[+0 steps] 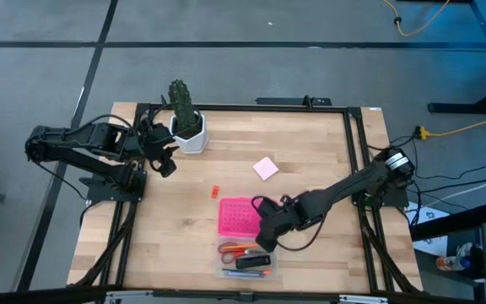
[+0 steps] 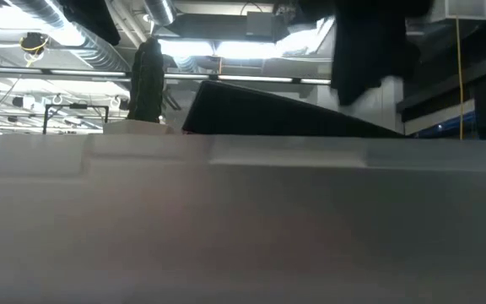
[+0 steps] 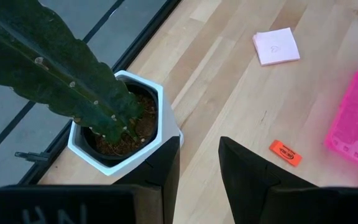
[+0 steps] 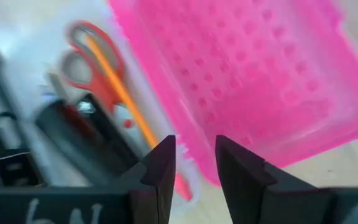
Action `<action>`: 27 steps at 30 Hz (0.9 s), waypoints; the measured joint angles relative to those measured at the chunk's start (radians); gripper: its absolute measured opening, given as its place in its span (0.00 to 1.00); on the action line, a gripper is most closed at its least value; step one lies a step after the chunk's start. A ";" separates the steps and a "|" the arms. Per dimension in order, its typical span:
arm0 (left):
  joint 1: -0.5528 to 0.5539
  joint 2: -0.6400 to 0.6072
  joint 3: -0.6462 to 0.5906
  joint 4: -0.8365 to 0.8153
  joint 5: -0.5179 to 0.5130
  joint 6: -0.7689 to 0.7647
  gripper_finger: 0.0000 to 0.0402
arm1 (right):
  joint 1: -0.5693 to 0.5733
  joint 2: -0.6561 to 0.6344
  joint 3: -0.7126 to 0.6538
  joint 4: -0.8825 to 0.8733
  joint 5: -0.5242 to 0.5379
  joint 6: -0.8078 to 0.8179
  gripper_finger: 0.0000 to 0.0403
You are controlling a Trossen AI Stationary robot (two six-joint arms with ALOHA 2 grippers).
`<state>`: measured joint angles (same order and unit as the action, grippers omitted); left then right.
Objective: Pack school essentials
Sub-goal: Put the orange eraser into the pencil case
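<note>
The clear box (image 1: 245, 260) lies near the table's near edge. Inside it are the red-handled scissors (image 4: 89, 56), the orange pencil (image 4: 120, 93), pens and a black block (image 1: 253, 263). Its dotted pink lid (image 1: 236, 215) lies just beyond it. My right gripper (image 1: 264, 236) is open at the lid's right near corner, and its fingers (image 4: 160, 168) show a narrow gap. The pink notepad (image 1: 266, 168) and the red-orange piece (image 1: 214, 192) lie flat on the bare wood. My left gripper (image 3: 199, 180) is open and empty beside the cactus pot (image 3: 160, 124). My right gripper (image 4: 194, 168) comes slanting down from the table's right side at the pink lid's edge (image 4: 197, 155), which lies right in front of the gap between the fingers. Whether the fingers touch the lid I cannot tell.
The green cactus (image 1: 184, 105) stands in its white pot (image 1: 191, 135) near the table's far left corner, close to my left gripper (image 1: 165, 162). A dark frame runs around the tabletop. In the low view a pale blurred wall fills the lower half, with the cactus silhouette (image 2: 148, 80) above it.
</note>
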<state>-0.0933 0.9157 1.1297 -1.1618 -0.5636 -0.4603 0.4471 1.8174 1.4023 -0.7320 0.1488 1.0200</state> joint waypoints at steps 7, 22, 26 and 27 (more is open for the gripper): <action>0.000 0.000 0.000 0.001 0.000 -0.003 0.26 | -0.106 -0.046 0.173 -0.313 0.120 0.021 0.29; -0.003 0.131 0.000 0.063 0.237 -0.198 0.26 | -0.307 -0.131 0.189 -0.353 0.013 -0.119 0.29; -0.012 0.251 0.000 0.079 0.241 -0.229 0.26 | -0.311 -0.207 0.189 -0.419 0.078 -0.110 0.29; -0.012 0.276 0.000 0.077 0.242 -0.243 0.26 | -0.311 -0.230 0.189 -0.453 0.102 -0.106 0.29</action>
<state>-0.1050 1.1919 1.1297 -1.0844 -0.3217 -0.7030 0.1364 1.5870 1.5917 -1.1847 0.2510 0.9139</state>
